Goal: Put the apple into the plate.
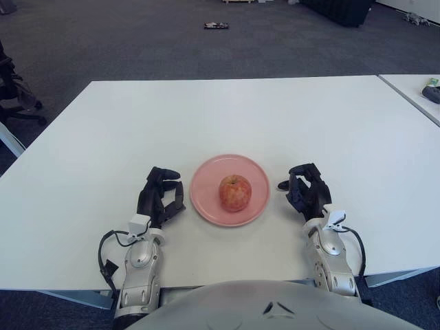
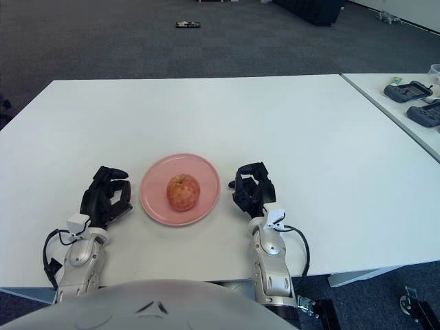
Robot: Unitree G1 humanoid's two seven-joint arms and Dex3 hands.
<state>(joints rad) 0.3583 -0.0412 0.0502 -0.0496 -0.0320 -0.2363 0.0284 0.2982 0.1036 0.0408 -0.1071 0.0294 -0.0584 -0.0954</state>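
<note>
A red-and-yellow apple (image 1: 235, 192) sits upright in the middle of a pink plate (image 1: 206, 200) on the white table (image 1: 227, 117). My left hand (image 1: 161, 194) shows just left of the plate, its dark fingers curled with nothing in them. Just right of the plate is my right hand (image 1: 306, 189), fingers also curled and holding nothing. Neither hand touches the apple or the plate.
A second white table (image 2: 405, 103) stands at the right with dark devices (image 2: 410, 90) on it. An office chair (image 1: 14, 89) shows at the far left edge. A small dark object (image 1: 216, 26) lies on the grey carpet beyond the table.
</note>
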